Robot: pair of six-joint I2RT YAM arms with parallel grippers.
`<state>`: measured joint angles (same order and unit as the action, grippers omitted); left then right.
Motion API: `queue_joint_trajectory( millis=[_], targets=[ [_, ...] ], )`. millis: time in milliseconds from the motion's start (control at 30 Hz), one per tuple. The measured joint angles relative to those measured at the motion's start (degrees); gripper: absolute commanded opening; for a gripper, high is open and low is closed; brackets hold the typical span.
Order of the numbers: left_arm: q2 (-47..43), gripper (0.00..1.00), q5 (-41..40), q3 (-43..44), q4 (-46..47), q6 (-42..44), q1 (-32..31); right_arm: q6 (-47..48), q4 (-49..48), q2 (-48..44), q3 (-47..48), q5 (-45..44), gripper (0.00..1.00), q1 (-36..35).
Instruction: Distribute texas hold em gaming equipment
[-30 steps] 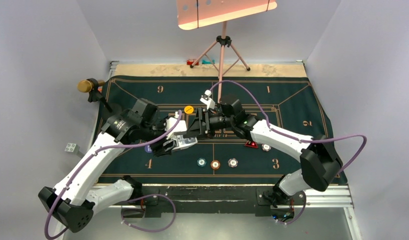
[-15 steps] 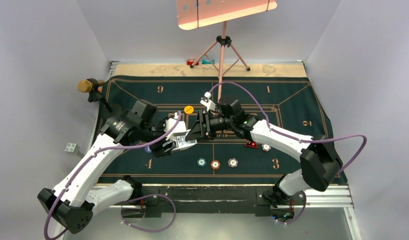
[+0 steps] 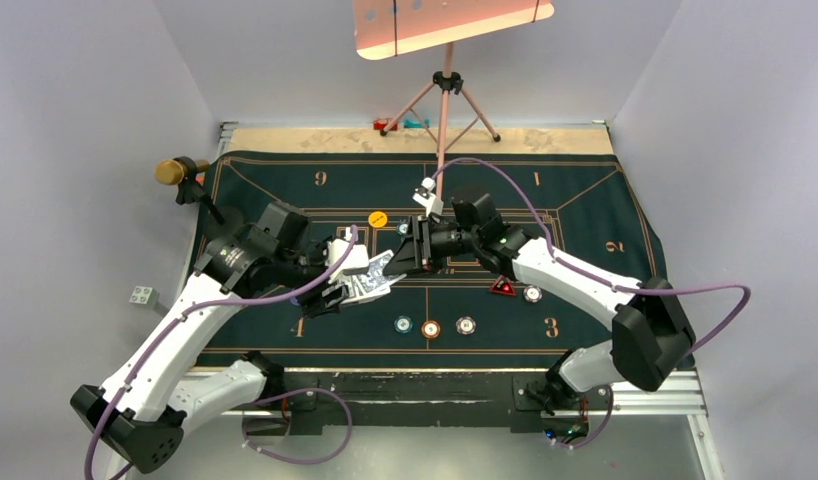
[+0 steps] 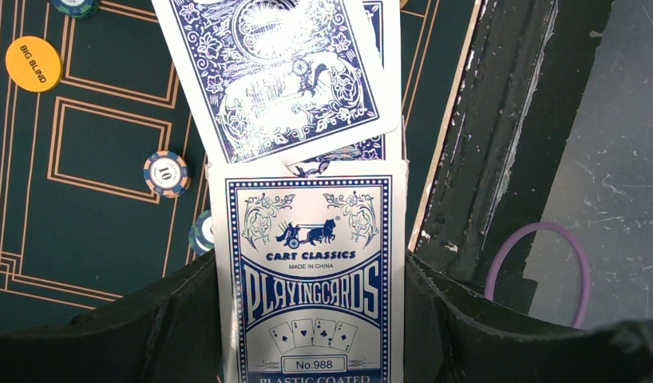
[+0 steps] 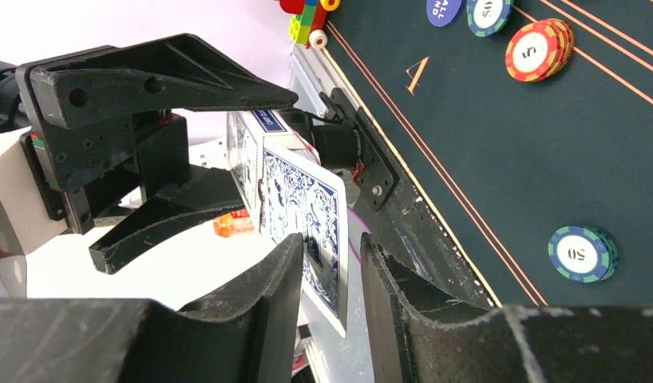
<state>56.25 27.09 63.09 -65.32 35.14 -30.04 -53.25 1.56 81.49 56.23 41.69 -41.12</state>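
Observation:
My left gripper (image 3: 357, 287) is shut on a blue and white playing card box (image 4: 309, 271), held above the green mat (image 3: 585, 200). Blue-backed cards stick out of its top, the front one tilted. My right gripper (image 3: 405, 255) faces the box. That card (image 5: 307, 215) stands between its fingers (image 5: 279, 271), against the left one, with a gap to the right one. On the mat lie a teal chip (image 3: 402, 325), an orange-brown chip (image 3: 430, 328), white chips (image 3: 466, 325), a red triangular marker (image 3: 502, 287) and a yellow disc (image 3: 378, 218). A blue disc (image 3: 297, 297) is mostly hidden.
A tripod (image 3: 445, 110) carrying a pink board stands at the mat's far edge, with small toy pieces (image 3: 395, 124) beside it. A gold-headed object (image 3: 170, 172) stands at the far left. A black rail (image 3: 425, 385) runs along the near edge.
My right gripper has drawn back to the right and slightly away. One card now stands farther out of the box. My left gripper has shifted slightly left with the box.

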Motion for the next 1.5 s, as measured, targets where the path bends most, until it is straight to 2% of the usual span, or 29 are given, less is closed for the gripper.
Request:
queue_joint_trajectory(
  millis=[167,333,433,467,500,567,600,633,667,800,1000,1133,1367,1500],
  targets=[
    [-0.04,0.0,0.24,-0.26,0.31,-0.2,0.0,0.68,1.73,-1.01,0.0,0.02,0.32,1.2],
    [-0.04,0.0,0.66,-1.25,0.83,-1.01,0.0,1.9,3.96,-3.04,0.0,0.04,0.22,4.39],
    [-0.11,0.0,0.68,-1.44,0.98,-1.07,0.0,2.51,4.79,-4.63,0.0,0.11,0.13,6.49],
    [-0.13,0.0,0.68,-1.51,1.01,-1.07,0.0,2.8,5.01,-5.07,0.04,0.11,0.14,7.13],
    [-0.13,0.0,0.68,-1.51,0.96,-1.09,0.0,3.04,5.22,-5.29,0.09,0.13,0.2,7.56],
    [-0.13,0.0,0.66,-1.51,1.03,-1.09,0.0,3.34,5.42,-5.44,0.17,0.17,0.47,8.02],
    [-0.13,0.0,0.66,-1.51,1.03,-1.07,0.0,3.52,5.77,-5.38,0.26,0.35,0.57,8.07],
    [-0.13,0.0,0.66,-1.51,1.03,-1.09,0.0,3.78,6.34,-5.31,0.37,0.55,0.66,8.09],
    [-0.13,0.0,0.66,-1.51,1.03,-1.09,0.0,4.22,6.82,-5.27,0.44,0.92,0.71,8.09],
    [-0.13,0.0,0.68,-1.51,1.07,-1.29,0.0,4.28,6.71,-5.27,0.44,1.44,0.78,7.87],
    [-0.13,0.0,0.7,-1.51,1.42,-1.55,0.0,3.54,4.31,-3.69,1.11,1.36,0.79,3.85],
    [-0.13,0.0,0.72,-1.51,1.4,-1.57,0.0,2.69,2.23,-0.07,1.57,1.38,0.72,1.07],
    [-0.13,0.0,0.74,-1.51,1.4,-1.66,0.0,0.31,-0.87,1.36,1.4,1.36,0.37,0.92],
    [-0.13,0.0,0.74,-1.51,1.4,-1.84,0.0,-0.35,-1.7,1.36,1.22,1.36,0.27,0.96]
  ],
)
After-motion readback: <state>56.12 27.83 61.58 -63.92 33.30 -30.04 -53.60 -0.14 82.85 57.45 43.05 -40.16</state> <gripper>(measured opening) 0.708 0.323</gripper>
